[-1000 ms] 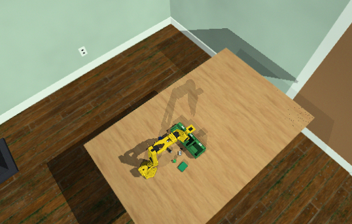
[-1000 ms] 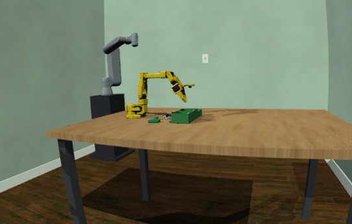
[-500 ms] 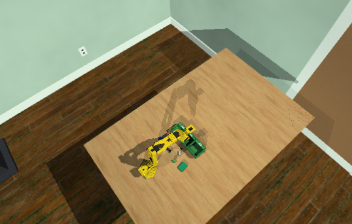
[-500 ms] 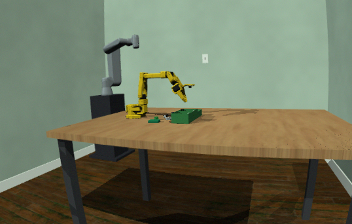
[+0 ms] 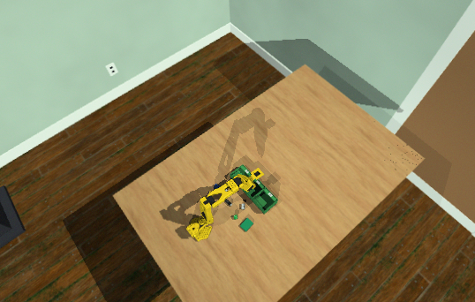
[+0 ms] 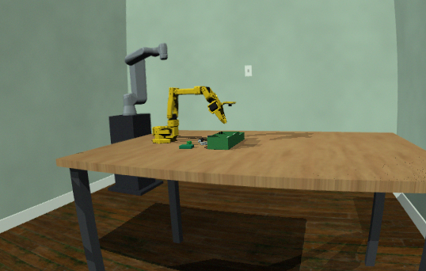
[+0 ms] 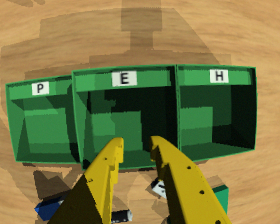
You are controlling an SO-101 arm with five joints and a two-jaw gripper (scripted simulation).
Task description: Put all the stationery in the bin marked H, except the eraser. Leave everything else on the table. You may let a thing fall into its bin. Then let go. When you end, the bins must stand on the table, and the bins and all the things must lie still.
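Hanging above bin E point(image 7: 127, 112), beside bin H point(image 7: 213, 106), we keep our fingers open, holding nothing. Small items, a blue one point(image 7: 47, 208) among them, lie on the worktop point(image 7: 144, 23) just before the green bins; their kinds we cannot tell.

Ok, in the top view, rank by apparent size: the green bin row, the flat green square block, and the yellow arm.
1. Yellow arm, longest overall.
2. Green bin row, partly hidden under the arm, so its full extent is unsure.
3. Flat green square block, clearly smallest.
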